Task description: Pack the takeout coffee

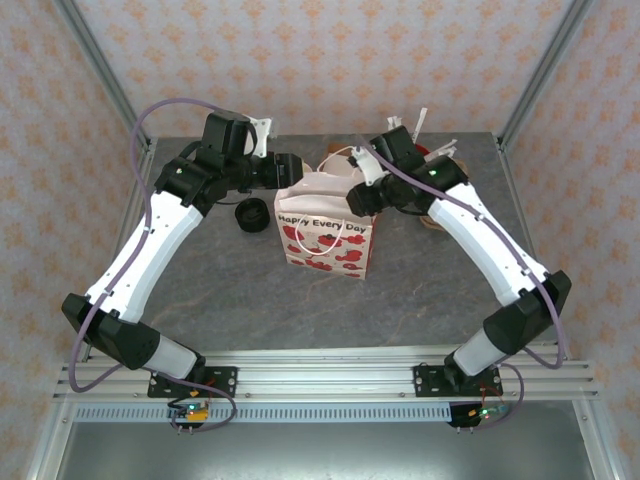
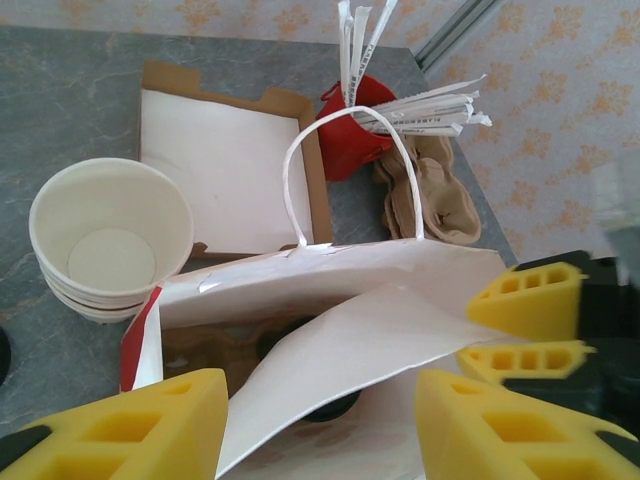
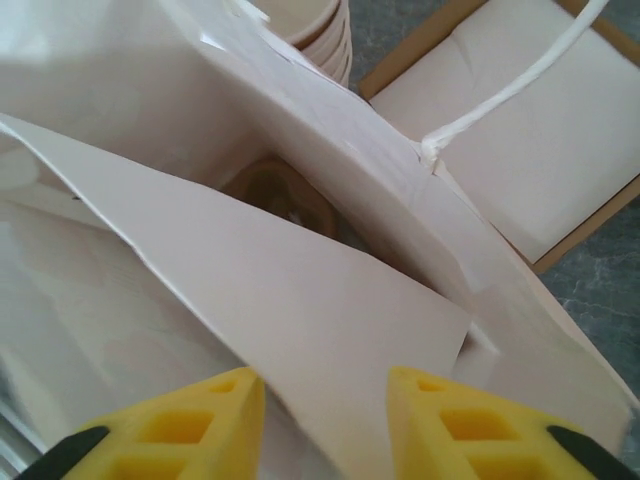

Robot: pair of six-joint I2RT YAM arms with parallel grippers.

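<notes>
Hovering at the mouth of the gift bag (image 1: 325, 235) on the table (image 1: 200, 290), both arms look set to hold it open for packing. The left tool (image 2: 322, 390) stands about half open, with the creased paper rim between its fingers but not pinched. The right tool (image 3: 322, 385) is parted too, gripping nothing I can see. The takeout coffee (image 2: 335, 407) appears to sit down inside the bag, a dark sliver showing under the flap.

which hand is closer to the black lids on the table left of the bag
Left. The left hand is at the gift bag's upper left edge, beside the black lids; the right hand is across the bag, at its right edge.
</notes>
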